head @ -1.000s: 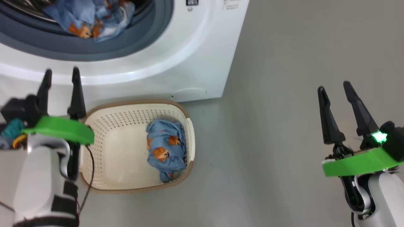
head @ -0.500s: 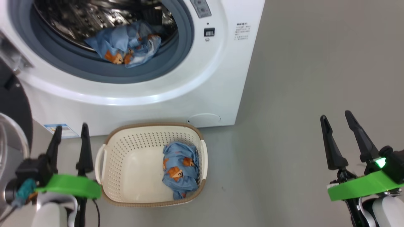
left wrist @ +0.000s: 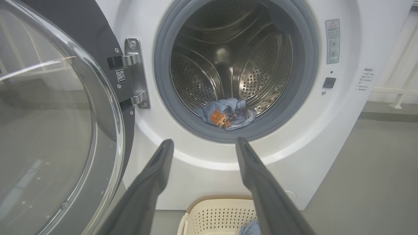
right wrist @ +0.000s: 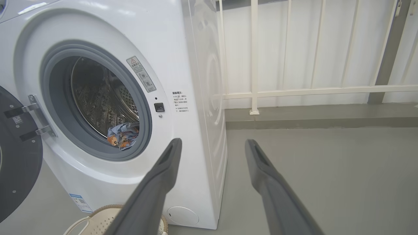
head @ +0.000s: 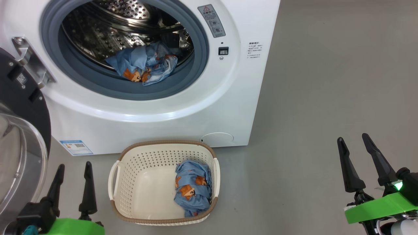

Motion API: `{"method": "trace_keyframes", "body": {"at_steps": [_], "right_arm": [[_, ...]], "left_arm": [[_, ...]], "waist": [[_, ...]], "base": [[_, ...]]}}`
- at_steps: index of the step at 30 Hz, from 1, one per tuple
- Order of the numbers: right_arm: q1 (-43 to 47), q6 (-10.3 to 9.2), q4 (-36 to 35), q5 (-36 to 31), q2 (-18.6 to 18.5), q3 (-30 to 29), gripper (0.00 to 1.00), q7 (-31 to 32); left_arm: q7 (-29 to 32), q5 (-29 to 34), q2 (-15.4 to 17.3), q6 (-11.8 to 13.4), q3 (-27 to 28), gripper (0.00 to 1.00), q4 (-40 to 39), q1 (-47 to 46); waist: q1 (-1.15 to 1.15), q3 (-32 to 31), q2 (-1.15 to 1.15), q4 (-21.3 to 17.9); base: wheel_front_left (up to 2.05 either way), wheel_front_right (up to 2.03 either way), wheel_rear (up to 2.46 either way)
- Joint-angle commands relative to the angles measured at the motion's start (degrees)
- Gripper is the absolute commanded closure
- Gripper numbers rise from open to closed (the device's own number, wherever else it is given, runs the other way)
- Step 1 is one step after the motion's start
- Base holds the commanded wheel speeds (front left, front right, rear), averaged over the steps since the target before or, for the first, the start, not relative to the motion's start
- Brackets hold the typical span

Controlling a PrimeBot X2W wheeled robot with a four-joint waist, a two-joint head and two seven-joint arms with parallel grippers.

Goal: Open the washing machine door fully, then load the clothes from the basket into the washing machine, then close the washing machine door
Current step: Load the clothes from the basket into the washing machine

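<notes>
Faces the washing machine [head: 163, 107], washing machine door [head: 19, 130] swung wide at left. Holds left gripper [head: 74, 165] just left of the basket [head: 130, 182], right gripper [head: 352, 137] well right, both jaws apart. Finds clothes [head: 143, 65] in drum and at basket's right wall. Leaves grey floor [head: 310, 98] open at right.

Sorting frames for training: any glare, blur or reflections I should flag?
Head view: sharp, a bright glare band on the washing machine below its opening. Left wrist view: the washing machine door glass mirrors the room; the left fingers look soft. Right wrist view: the right fingers soft, background crisp.
</notes>
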Motion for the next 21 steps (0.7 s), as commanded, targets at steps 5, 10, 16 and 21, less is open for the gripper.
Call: {"method": "trace_keyframes", "body": {"at_steps": [5,10,16,21], "right_arm": [[-0.1,0.26,-1.5,0.6,-1.3,0.6,0.00,-0.3],[-0.3,0.26,-1.7,0.5,-1.3,0.5,0.00,-0.3],[-1.0,0.26,-2.1,0.5,-1.2,0.5,0.00,-0.3],[-2.3,0.26,-2.3,0.5,-0.6,0.2,0.00,-0.3]], "left_arm": [[-0.4,0.2,0.5,-0.3,2.1,0.00,-2.9,0.4],[-0.4,0.3,0.4,-0.3,2.1,0.00,-3.3,0.5],[-0.4,0.2,0.2,-0.3,1.8,0.00,-2.6,0.2],[-0.4,-0.7,-0.2,-0.3,1.1,0.00,-0.6,-1.0]], "waist": [[0.00,0.3,0.00,-0.1],[0.00,0.9,0.00,-0.1],[0.00,2.3,0.00,-0.5],[0.00,4.7,0.00,-0.8]], "base": [[0.00,0.00,0.00],[0.00,0.00,0.00],[0.00,0.00,0.00],[0.00,0.00,0.00]]}}
